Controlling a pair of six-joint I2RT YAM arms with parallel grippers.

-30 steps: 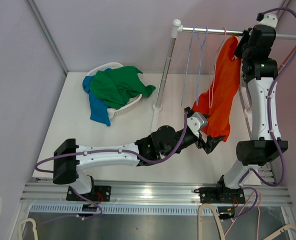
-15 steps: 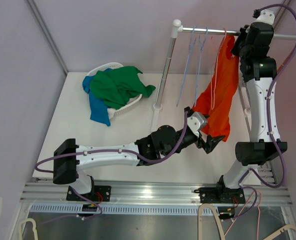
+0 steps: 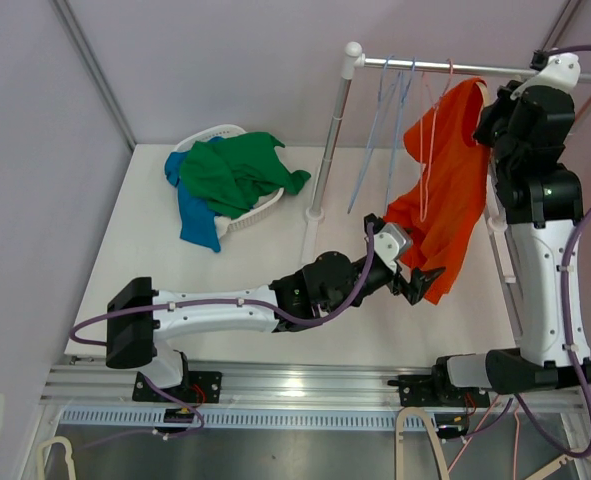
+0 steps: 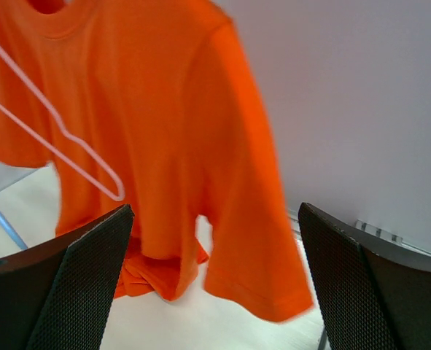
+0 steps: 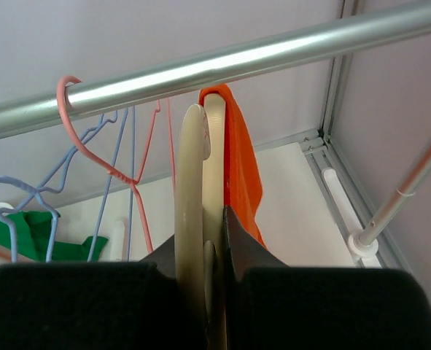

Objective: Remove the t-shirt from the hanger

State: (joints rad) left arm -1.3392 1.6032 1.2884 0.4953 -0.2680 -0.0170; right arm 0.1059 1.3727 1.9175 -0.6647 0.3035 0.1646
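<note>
1. Now, your right gripper has its fingers pressed together on a beige hanger, with the orange shirt hanging on it. The cloth drapes down past the finger on the right of that wrist view.
2. Just above those fingertips runs the rail. A pink hanger hooks over it to the left of the fingers, and blue hangers hang beyond that.
3. Your left gripper has its fingers spread wide and holds nothing.
4. Ahead of the left fingers the shirt fills the gap between them. Its hem and one sleeve dip to fingertip level, the hem nearer the left finger and the sleeve nearer the right; you cannot tell whether cloth and finger touch. The pink hanger's wire lies across the shirt front, above the left finger.
5. Seen from above, the shirt runs from your right fingers down to the left ones.
6. A basket of green and blue clothes sits well apart from both pairs of fingers, out past the left arm's side of the table.
</note>
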